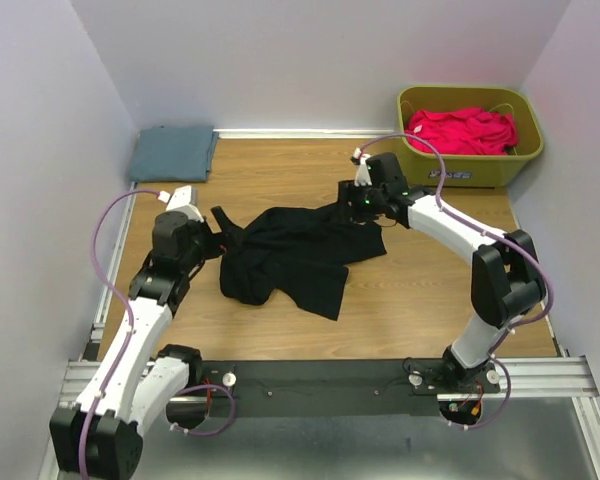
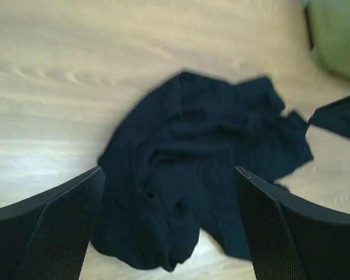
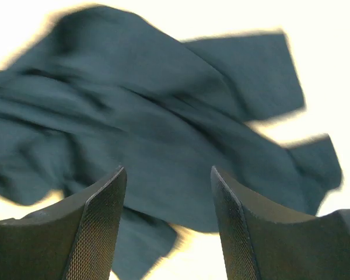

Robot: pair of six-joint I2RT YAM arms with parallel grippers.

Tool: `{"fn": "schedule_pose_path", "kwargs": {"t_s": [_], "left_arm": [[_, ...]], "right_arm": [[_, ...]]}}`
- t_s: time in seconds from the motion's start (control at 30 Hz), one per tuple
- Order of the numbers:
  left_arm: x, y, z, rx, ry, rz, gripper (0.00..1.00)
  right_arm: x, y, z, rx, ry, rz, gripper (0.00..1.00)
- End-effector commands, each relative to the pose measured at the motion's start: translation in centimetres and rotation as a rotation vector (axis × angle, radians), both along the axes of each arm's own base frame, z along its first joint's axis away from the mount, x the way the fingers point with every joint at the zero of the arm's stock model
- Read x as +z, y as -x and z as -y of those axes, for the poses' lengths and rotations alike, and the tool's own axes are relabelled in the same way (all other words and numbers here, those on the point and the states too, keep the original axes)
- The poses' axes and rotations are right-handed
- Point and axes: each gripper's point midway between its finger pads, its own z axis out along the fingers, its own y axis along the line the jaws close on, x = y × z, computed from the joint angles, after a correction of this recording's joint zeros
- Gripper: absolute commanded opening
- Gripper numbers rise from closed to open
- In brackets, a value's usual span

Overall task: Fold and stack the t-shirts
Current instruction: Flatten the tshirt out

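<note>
Garment under inspection: one black soft-knit t-shirt point(image 1: 290, 255), lying crumpled at about the centre of the wooden table point(image 1: 430, 290). It is bunched and creased, thickest toward 8 o'clock, with one flap running out toward 5 o'clock and what looks like a sleeve spread toward 2 o'clock. No neckline or hem can be identified with certainty.

The left gripper point(image 1: 214, 242) stands at the shirt's 9 o'clock edge. Its wrist view shows the jaws spread wide with nothing between them and the cloth lying beyond. The right gripper point(image 1: 366, 208) stands at the shirt's 2 o'clock edge, over the sleeve-like part. Its jaws are likewise parted and empty. Neither tool has hold of the fabric.

A folded grey-blue t-shirt point(image 1: 173, 152) sits at the table's 10 o'clock corner. An olive-green plastic bin point(image 1: 470, 172) at 1 o'clock holds crimson t-shirts point(image 1: 462, 130).

Handling assessment: the shirt appears light and wholly limp, with no stiffness to carry its own shape. It will likely sag, trail and drag along the wood when lifted. It is not fragile, and the textured finger pads should grip it without slip.

Recommended hold: pinch at the outer edges, each gripper at its own side, on a sleeve or corner. Avoid the heaped middle, where several layers could be caught together.
</note>
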Motion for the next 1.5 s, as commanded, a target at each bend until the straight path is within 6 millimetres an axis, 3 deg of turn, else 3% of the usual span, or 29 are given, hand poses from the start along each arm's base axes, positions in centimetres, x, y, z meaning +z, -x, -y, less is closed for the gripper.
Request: {"fn": "schedule_pose_path", "kwargs": {"t_s": [0.0, 0.2, 0.27, 0.3, 0.5, 0.67, 0.73, 0.9, 1.0, 1.1, 1.17, 1.2, 1.27, 1.3, 1.37, 1.4, 1.47], "left_arm": [[-2.0, 0.3, 2.5, -0.089, 0.04, -0.084, 0.98], [-4.8, -0.6, 2.8, -0.019, 0.001, -0.177, 0.98], [-6.8, -1.0, 3.2, -0.019, -0.026, -0.241, 0.98], [-6.8, -1.0, 3.1, -0.015, -0.027, -0.241, 0.98], [-11.4, -1.8, 2.5, 0.061, -0.08, -0.376, 0.97], [-12.4, -3.2, 1.7, 0.112, -0.14, -0.392, 0.86], [-12.6, -4.4, 1.7, 0.104, -0.172, -0.385, 0.76], [-13.6, -7.6, 1.8, 0.064, -0.282, -0.369, 0.71], [-14.1, -11.6, 2.0, 0.036, -0.381, -0.345, 0.71], [-13.6, -15.0, 2.2, 0.028, -0.448, -0.306, 0.71], [-12.9, -18.4, 3.0, 0.016, -0.478, -0.263, 0.71], [-12.2, -20.6, 3.6, 0.015, -0.476, -0.235, 0.71], [-11.5, -22.5, 4.5, 0.003, -0.471, -0.206, 0.72], [-10.1, -23.9, 5.0, 0.009, -0.459, -0.167, 0.72], [-8.4, -24.8, 5.5, 0.009, -0.466, -0.119, 0.75], [-6.3, -24.9, 5.8, 0.021, -0.468, -0.075, 0.79], [-4.2, -24.4, 6.1, 0.031, -0.469, -0.032, 0.84]], "right_arm": [[-4.3, 1.4, 3.2, -0.085, 0.118, -0.093, 0.66], [-9.0, 2.3, 4.5, -0.11, 0.175, -0.205, 0.62], [-10.4, 3.0, 4.8, -0.128, 0.165, -0.269, 0.58], [-10.9, 3.2, 5.1, -0.133, 0.17, -0.28, 0.58], [-12.3, 4.6, 7.5, -0.218, 0.191, -0.343, 0.45], [-13.6, 6.8, 10.8, -0.308, 0.206, -0.421, 0.29], [-13.8, 7.9, 12.2, -0.345, 0.195, -0.46, 0.24], [-13.9, 10.4, 13.7, -0.399, 0.194, -0.516, 0.24], [-13.8, 12.3, 13.9, -0.428, 0.172, -0.553, 0.24], [-13.3, 13.4, 13.6, -0.425, 0.132, -0.563, 0.24], [-13.2, 14.3, 13.5, -0.422, 0.117, -0.575, 0.24], [-12.6, 14.3, 13.3, -0.419, 0.099, -0.562, 0.24], [-12.4, 14.5, 13.3, -0.415, 0.091, -0.556, 0.24], [-12.1, 14.5, 13.2, -0.414, 0.089, -0.548, 0.24], [-11.8, 14.3, 13.3, -0.411, 0.087, -0.535, 0.25], [-11.6, 14.2, 13.3, -0.402, 0.093, -0.526, 0.25], [-11.0, 13.7, 13.3, -0.393, 0.092, -0.503, 0.27]]}}
